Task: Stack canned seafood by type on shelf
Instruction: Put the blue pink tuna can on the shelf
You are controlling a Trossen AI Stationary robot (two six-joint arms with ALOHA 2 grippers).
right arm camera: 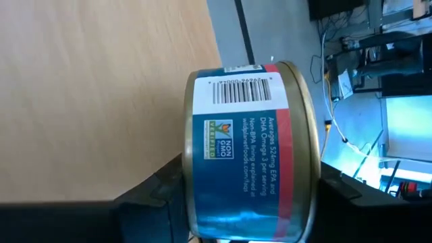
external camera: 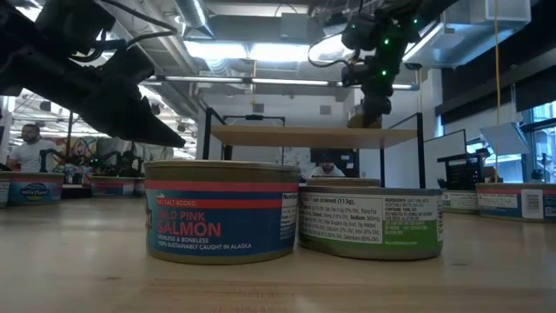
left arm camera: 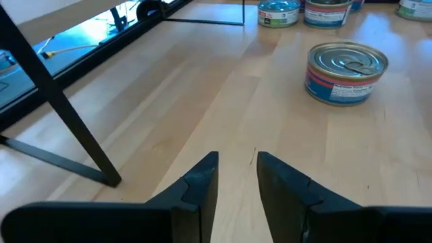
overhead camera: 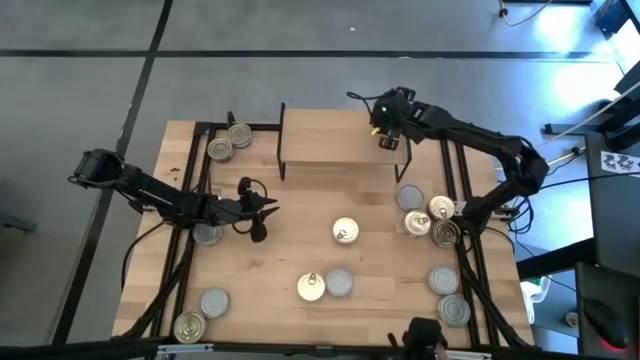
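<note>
Currently my right gripper is clamped on a blue-and-red salmon tin, holding it over the far right end of the shelf. My left gripper hangs parted and empty above the table, left of a gold-topped tin.

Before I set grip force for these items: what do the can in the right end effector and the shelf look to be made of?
The can held in the right end effector looks like metal with a gold-toned rim, wrapped in a glossy blue and red printed label with a barcode. The shelf appears to be a light wood board, matte with visible grain, on thin black legs that are probably metal.
</note>
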